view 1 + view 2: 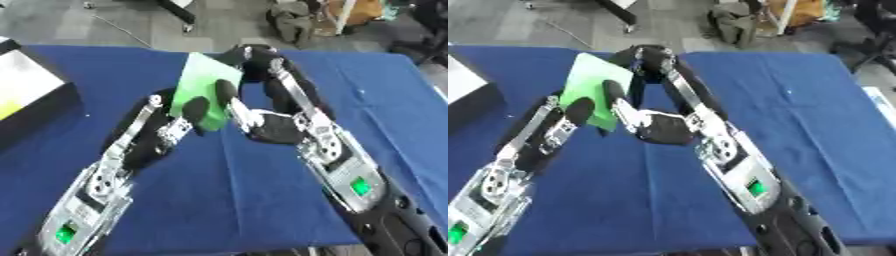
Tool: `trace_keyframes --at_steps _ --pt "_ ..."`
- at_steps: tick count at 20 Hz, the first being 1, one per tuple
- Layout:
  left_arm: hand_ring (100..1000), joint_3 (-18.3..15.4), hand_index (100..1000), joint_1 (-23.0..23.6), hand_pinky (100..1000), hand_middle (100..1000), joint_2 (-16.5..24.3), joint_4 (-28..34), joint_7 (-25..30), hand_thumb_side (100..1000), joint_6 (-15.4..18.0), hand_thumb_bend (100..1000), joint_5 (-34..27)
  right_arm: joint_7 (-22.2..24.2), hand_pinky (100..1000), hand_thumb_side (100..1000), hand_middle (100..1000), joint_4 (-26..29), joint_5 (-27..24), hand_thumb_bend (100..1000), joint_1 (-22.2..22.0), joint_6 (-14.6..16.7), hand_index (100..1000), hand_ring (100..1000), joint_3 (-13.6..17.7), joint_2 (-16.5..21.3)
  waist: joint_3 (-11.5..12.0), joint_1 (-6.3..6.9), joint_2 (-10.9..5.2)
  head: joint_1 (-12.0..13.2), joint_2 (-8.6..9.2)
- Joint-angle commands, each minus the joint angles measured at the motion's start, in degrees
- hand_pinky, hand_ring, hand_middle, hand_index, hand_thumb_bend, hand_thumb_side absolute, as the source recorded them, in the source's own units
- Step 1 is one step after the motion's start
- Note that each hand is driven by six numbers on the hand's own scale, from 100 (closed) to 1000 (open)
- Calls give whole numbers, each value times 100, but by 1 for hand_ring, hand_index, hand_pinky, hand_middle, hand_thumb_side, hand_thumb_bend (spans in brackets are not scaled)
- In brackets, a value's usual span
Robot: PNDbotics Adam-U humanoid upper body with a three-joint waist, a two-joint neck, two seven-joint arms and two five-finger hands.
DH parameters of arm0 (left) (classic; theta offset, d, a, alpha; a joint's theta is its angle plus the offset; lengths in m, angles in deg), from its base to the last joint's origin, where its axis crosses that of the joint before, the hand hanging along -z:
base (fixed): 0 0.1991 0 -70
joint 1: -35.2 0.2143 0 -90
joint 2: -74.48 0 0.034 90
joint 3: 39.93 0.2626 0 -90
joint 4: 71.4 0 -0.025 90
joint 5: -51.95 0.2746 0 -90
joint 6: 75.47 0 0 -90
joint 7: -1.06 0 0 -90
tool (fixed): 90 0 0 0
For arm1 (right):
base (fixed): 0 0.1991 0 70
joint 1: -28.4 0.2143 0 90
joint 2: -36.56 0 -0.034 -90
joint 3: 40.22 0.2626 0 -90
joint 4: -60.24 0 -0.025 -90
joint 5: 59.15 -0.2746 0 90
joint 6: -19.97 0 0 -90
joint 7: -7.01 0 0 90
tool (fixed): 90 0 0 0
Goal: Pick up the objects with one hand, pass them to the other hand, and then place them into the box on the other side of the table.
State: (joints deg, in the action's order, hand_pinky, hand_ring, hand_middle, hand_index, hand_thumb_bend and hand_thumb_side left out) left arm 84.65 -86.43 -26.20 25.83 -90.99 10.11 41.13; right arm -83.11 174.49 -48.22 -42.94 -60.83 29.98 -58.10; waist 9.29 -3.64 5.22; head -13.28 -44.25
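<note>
The handover is under way mid-table: both robot hands meet on a green block (pixel 206 90) held up over the blue table (pixel 367 100). The left robot hand (pixel 188 117) should close fully on its lower edge before the right robot hand (pixel 241 107) — fingers curled on the block's right edge — lets go. The block is thick, bright green, tilted. The box (pixel 26 95) waits far left.

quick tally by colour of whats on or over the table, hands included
green block, between the two hands: 1
box at the left edge, black sides, white top: 1
blue table cover: 1
black hands, left hand and right hand: 2
total: 5
</note>
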Motion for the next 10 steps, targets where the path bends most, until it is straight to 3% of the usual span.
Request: trace_keyframes --at_steps 1,10 --pt "317 -4 526 -129 577 300 -251 79 -163 586 -38 100 -193 62 301 425 172 35 103 100 36 48 165 296 -117 36 -13 13 -82 -20 13" --pt "278 -20 479 -86 532 261 -290 -53 -533 570 -103 100 -432 377 357 429 252 35 188 100 -4 305 282 340 -84 -4 -30 15 -87 -64 13"
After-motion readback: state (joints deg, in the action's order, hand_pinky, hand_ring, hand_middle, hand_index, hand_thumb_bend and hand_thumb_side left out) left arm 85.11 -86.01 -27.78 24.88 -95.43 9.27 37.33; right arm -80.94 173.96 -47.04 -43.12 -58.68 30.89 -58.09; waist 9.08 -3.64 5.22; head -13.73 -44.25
